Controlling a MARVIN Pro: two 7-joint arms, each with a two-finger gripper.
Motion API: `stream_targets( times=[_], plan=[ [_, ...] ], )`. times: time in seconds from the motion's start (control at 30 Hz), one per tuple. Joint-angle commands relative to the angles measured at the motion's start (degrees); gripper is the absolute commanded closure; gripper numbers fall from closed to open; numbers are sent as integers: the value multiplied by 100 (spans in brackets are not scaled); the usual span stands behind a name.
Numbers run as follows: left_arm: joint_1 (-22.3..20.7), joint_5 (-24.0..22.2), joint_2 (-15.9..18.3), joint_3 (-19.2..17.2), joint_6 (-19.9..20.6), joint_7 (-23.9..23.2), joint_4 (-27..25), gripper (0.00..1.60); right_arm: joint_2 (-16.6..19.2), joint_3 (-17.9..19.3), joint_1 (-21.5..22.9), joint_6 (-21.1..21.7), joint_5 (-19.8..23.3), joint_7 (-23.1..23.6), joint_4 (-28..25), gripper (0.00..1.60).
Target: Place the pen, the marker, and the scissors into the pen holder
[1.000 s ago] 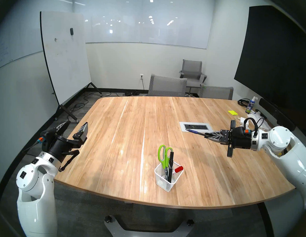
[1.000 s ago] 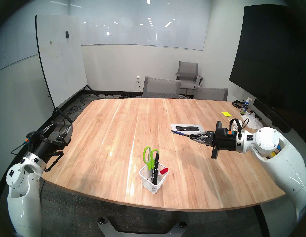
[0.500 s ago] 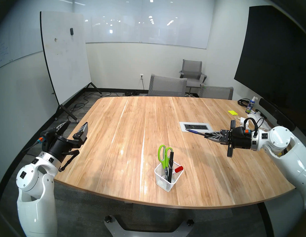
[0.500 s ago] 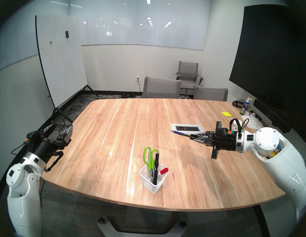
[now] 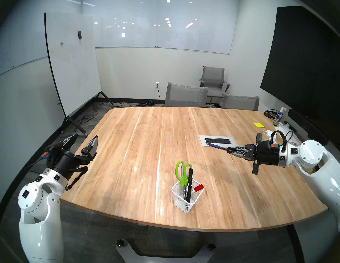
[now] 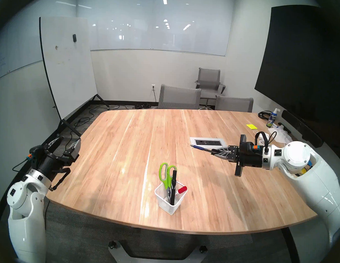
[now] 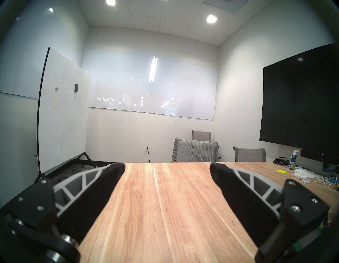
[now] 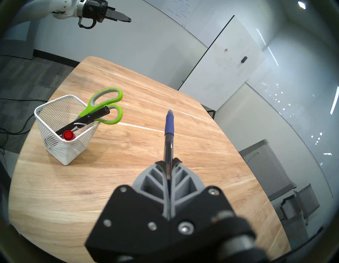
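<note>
— Where is the pen [image 8: 169,132] at this moment?

— I hold it in my right pincer [image 8: 168,163]. The two fingers are pressed together on its dark back part, and the blue front part sticks out past the tips, above the table [image 5: 126,155]. It touches nothing else.

— And the pen holder [image 5: 186,203]?

— It stands on the table near the front edge, well apart from my right pincer. It is a white mesh cup with a square rim.

— What is inside it?

— The scissors [image 5: 181,172] stand in it with the blades down and the green handles high above the rim. A black marker [image 5: 189,183] leans beside the handles. A second marker with a red cap [image 5: 198,187] leans on the right side of the rim.

— What about your left pincer [image 5: 84,140]?

— It is spread wide and holds nothing. It hangs over the left corner of the table, far from the cup.

— Anything else on the table?

— A socket panel [image 5: 217,141] is set into the wood, just behind the pen tip in the head view. At the far right corner I see a spray bottle [image 5: 278,117], a yellow paper note [image 5: 258,125] and some cables.
</note>
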Motion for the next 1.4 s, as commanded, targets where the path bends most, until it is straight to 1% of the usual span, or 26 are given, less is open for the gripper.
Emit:
stream_targets(
  times=[0.0,1.37],
  plan=[
    [-6,2,-9,12,-7,5,-126,0,17,61,77,-4,12,-14,-27,160],
    [-6,2,-9,12,-7,5,-126,0,17,61,77,-4,12,-14,-27,160]
  ],
)
